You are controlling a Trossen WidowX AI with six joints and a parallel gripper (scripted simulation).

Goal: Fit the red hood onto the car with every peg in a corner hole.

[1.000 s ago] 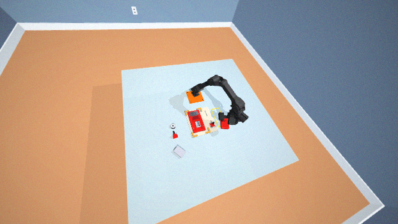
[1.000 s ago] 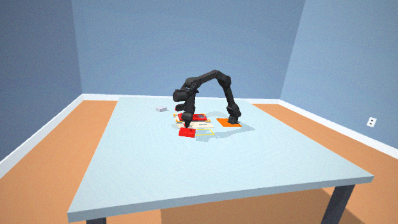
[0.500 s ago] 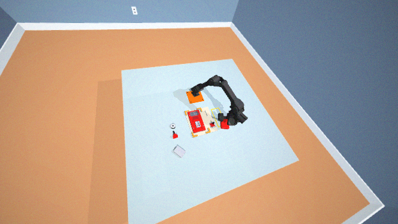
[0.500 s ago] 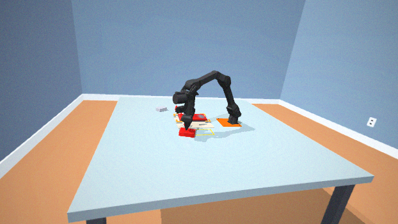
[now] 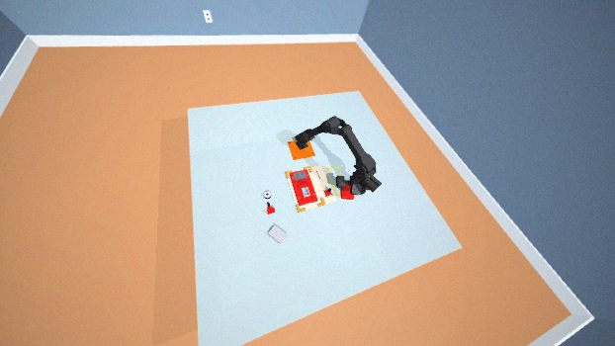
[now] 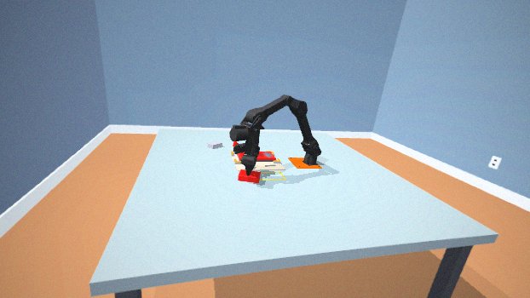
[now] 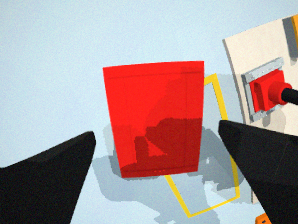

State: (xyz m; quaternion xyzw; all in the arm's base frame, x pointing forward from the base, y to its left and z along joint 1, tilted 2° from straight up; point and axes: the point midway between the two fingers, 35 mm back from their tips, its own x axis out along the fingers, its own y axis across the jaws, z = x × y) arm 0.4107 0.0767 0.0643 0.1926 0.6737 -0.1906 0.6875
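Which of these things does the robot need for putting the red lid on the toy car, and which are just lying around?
For the job:
- hood
- car chassis in its jig
- gripper, open, above the hood

Just lying about:
- grey block
- small white ring
- small red and black piece

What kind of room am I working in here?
It looks like a bare test room rather than a workshop: one large pale table with the arm's orange base plate on it, plain blue walls with a wall socket, and an orange floor.
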